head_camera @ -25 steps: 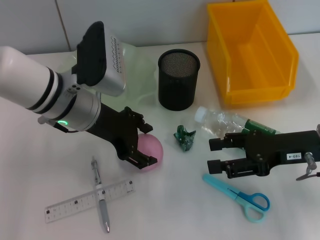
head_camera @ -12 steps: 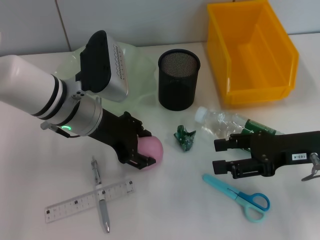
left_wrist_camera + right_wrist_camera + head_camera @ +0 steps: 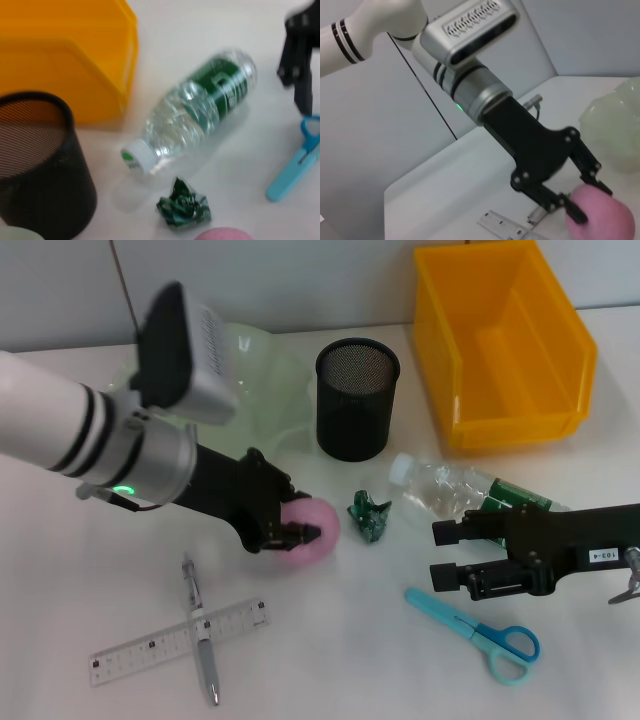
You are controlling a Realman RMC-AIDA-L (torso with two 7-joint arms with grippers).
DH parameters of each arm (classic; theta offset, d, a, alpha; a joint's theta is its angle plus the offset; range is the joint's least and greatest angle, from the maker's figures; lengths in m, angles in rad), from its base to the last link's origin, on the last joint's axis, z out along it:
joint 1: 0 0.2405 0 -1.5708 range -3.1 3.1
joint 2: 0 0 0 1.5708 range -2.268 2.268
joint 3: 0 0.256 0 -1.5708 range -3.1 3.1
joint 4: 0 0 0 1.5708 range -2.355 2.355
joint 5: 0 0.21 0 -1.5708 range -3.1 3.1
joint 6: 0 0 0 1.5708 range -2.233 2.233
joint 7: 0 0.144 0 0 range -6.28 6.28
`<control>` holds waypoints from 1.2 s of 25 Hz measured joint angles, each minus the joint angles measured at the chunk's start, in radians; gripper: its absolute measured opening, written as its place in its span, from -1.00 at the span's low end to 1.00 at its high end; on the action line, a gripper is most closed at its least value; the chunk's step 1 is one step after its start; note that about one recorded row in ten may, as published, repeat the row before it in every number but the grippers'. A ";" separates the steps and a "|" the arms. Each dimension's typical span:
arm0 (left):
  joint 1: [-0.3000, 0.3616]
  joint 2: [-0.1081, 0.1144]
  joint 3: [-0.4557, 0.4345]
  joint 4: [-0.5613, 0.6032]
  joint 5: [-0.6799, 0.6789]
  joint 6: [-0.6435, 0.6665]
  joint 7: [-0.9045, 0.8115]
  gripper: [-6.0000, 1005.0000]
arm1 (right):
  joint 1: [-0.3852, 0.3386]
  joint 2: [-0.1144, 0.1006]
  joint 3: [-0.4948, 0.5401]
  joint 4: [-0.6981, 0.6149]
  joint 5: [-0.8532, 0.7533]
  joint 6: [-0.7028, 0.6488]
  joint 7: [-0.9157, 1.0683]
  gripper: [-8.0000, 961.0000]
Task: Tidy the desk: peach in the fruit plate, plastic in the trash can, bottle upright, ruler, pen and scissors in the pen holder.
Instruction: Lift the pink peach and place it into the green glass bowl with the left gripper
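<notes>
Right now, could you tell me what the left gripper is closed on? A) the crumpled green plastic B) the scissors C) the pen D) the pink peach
D: the left gripper has its fingers clamped on either side of the pink peach, as the right wrist view also shows.

In the head view the left gripper (image 3: 296, 528) covers the peach (image 3: 318, 530) at its 9 o'clock side, and the left arm hides much of the pale green fruit plate (image 3: 262, 368). The right gripper (image 3: 448, 555) overlaps the lying bottle (image 3: 440, 487) toward 4 o'clock, hiding its base, and its arm is cut by the picture's edge at 3 o'clock. In the left wrist view the peach (image 3: 223, 234) is only a sliver at 6 o'clock, and the scissors (image 3: 295, 161) run off at 3 o'clock.
</notes>
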 joint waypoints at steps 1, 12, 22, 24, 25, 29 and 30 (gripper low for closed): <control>0.021 0.001 -0.017 0.029 -0.015 0.019 -0.003 -0.05 | 0.000 0.000 -0.001 0.000 0.000 0.000 0.000 0.61; 0.131 0.005 -0.449 -0.055 -0.374 0.044 0.075 -0.40 | 0.000 -0.009 0.002 0.000 -0.001 0.000 0.001 0.61; 0.096 -0.006 -0.432 -0.391 -0.719 -0.353 0.422 -0.53 | 0.008 -0.012 0.000 0.000 -0.001 0.004 0.002 0.61; 0.085 -0.007 -0.418 -0.410 -0.729 -0.385 0.450 -0.54 | 0.008 -0.013 0.001 0.000 -0.001 0.004 0.002 0.61; 0.071 -0.007 -0.387 -0.431 -0.734 -0.430 0.477 -0.55 | 0.008 -0.013 0.000 0.001 -0.001 0.004 0.002 0.61; 0.063 -0.007 -0.334 -0.436 -0.738 -0.454 0.491 -0.59 | 0.008 -0.013 -0.003 0.001 -0.001 0.007 0.002 0.61; 0.061 -0.007 -0.309 -0.436 -0.745 -0.456 0.504 -0.59 | 0.008 -0.013 -0.003 0.002 -0.001 0.007 0.002 0.61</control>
